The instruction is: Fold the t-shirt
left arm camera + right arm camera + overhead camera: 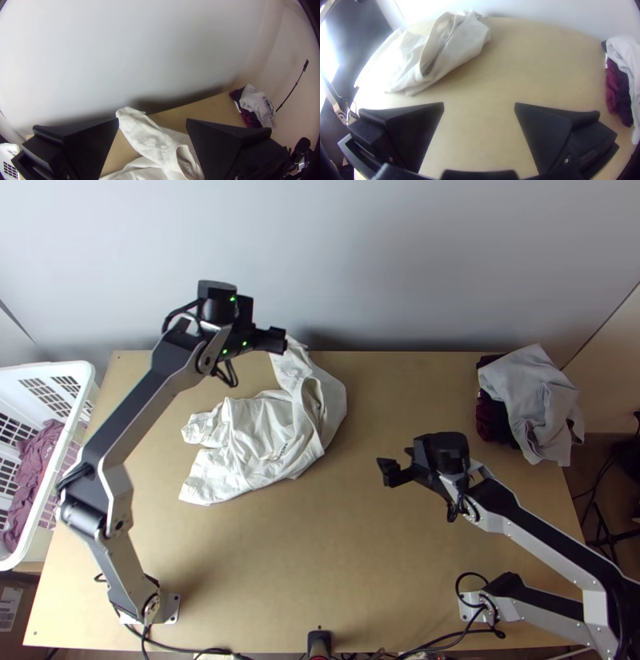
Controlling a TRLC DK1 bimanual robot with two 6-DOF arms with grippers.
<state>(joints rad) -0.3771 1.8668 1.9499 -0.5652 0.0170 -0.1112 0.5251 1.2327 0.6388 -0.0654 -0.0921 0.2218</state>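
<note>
White cloth t-shirt (260, 440) lying bunched and wrinkled on the light wooden table (360, 564).
A narrow end of it points toward the pale wall (400, 260), near the left arm's black gripper (277, 340), whose wide flat fingers are spread; the right arm's black gripper (390, 472), its fingers also wide apart, hangs over the table, well apart from the shirt. A light-grey cloth (524, 390) lies over dark-red fabric (491, 420) by the table's far right corner.
</note>
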